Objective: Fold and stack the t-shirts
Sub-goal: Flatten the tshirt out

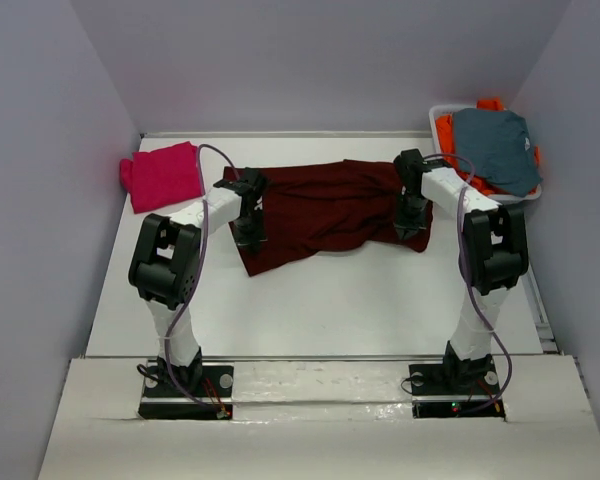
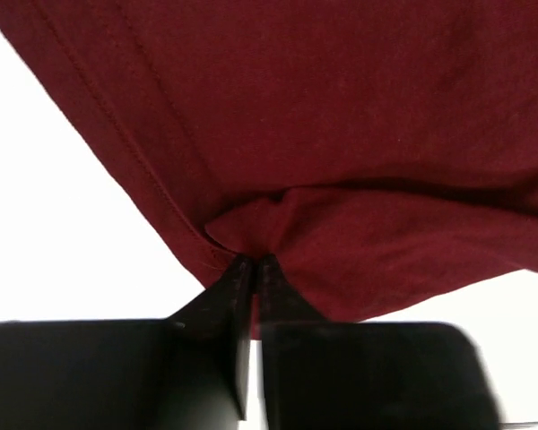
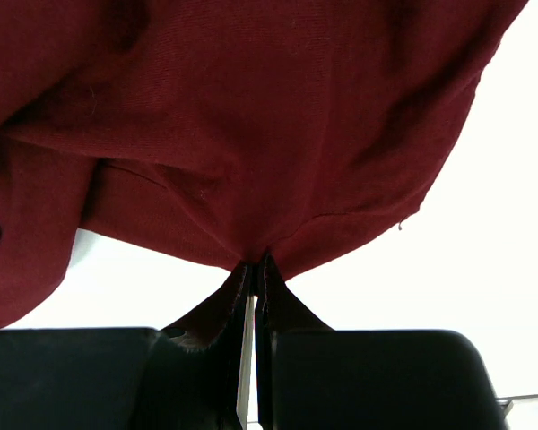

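Note:
A large dark maroon t-shirt lies spread across the middle of the white table, rumpled, between my two arms. My left gripper is shut on its left edge near the hem; the left wrist view shows the cloth pinched at the fingertips. My right gripper is shut on its right edge; the right wrist view shows the cloth bunched into the closed fingertips. A folded magenta-pink t-shirt lies at the far left of the table.
A white basket at the far right holds a grey-blue garment on top of an orange one. Grey walls close in the table on the left, back and right. A bare stretch of table lies near the arm bases.

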Available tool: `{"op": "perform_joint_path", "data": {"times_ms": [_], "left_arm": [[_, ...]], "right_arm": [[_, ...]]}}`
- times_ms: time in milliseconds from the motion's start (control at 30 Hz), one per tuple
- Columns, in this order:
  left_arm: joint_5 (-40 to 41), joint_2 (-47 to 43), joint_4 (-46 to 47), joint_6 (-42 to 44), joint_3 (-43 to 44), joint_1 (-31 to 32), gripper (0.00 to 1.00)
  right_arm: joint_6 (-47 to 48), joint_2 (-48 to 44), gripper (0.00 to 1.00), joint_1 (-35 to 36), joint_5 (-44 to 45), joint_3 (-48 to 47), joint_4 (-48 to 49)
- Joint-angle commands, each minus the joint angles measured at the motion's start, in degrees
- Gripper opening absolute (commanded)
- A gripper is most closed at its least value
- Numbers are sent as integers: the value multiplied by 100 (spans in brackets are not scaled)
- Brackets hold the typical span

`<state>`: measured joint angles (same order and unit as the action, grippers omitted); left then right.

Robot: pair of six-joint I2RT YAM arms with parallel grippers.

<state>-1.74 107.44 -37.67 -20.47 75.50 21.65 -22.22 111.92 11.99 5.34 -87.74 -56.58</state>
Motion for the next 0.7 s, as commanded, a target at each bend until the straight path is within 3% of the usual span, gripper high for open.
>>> {"op": "perform_joint_path", "data": {"times_ms": [0,167,433,667], "left_arm": [[-116,-56,-21,17,122,6,6],[121,-266,-100,-150,114,-46,6],[278,-891,-100,-414,34,-863,6],[393,-1119,-258,-405,272,-1128,6]], "right_arm": [[95,-302,7,-21,2,56,-117],[165,-372,7,-21,63,47,-213],[156,-680,7,-21,151,222,-336],[42,-970,7,-21,274,460,-451]]}}
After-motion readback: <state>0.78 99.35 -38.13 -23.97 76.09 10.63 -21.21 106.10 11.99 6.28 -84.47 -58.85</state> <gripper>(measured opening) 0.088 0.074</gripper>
